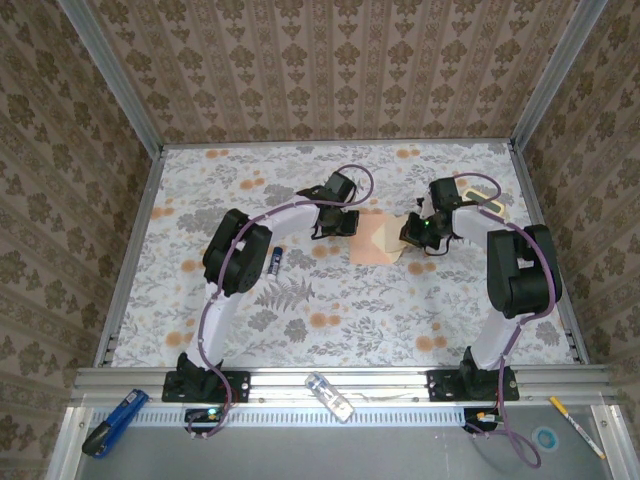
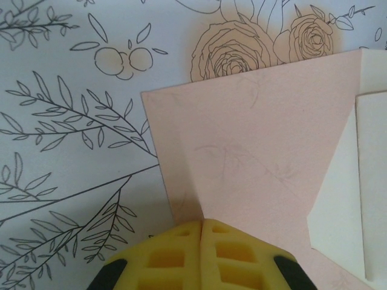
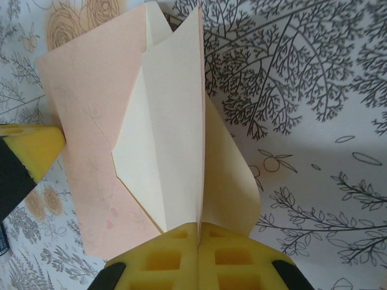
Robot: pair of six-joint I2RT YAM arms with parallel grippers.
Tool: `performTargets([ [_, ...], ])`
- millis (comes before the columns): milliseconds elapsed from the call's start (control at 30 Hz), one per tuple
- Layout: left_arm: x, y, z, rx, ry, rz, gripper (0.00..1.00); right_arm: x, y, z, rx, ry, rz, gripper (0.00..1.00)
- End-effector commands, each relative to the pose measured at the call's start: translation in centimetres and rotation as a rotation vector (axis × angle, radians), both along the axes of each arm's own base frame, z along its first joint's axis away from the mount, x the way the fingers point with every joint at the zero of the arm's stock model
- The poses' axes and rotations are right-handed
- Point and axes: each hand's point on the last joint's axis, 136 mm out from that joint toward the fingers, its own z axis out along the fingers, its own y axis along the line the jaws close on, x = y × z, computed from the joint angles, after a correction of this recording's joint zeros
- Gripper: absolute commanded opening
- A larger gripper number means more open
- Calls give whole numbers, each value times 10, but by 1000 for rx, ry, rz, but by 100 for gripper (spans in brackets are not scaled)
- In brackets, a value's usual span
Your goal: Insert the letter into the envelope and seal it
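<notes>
The envelope (image 1: 375,245) lies flat on the table (image 1: 300,320), a little past its middle, between the two grippers. The left gripper (image 2: 200,226) stands at the envelope's 10 o'clock side. Its fingers are clenched with nothing between them, and the closed tips sit on the salmon body near its edge. I judge that it presses the paper down so that the envelope does not slide.

The right gripper (image 3: 199,228), at 3 o'clock, is clenched on the cream letter (image 3: 163,139) and holds it raised, almost on edge. Probably this is to slide it into the envelope.

In the right wrist view the letter rises from the fingers toward 12 o'clock, and the salmon body spreads toward 10 o'clock. A curved cream piece (image 3: 233,175) bulges at 1 o'clock of the fingers.
</notes>
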Motion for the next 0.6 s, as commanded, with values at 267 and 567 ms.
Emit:
performTargets([
  [267, -28, 8, -31, 50, 111, 3, 0, -13, 19, -25, 37, 87, 4, 0],
  [567, -31, 9, -33, 55, 118, 12, 0, -11, 24, -21, 47, 109, -24, 0],
])
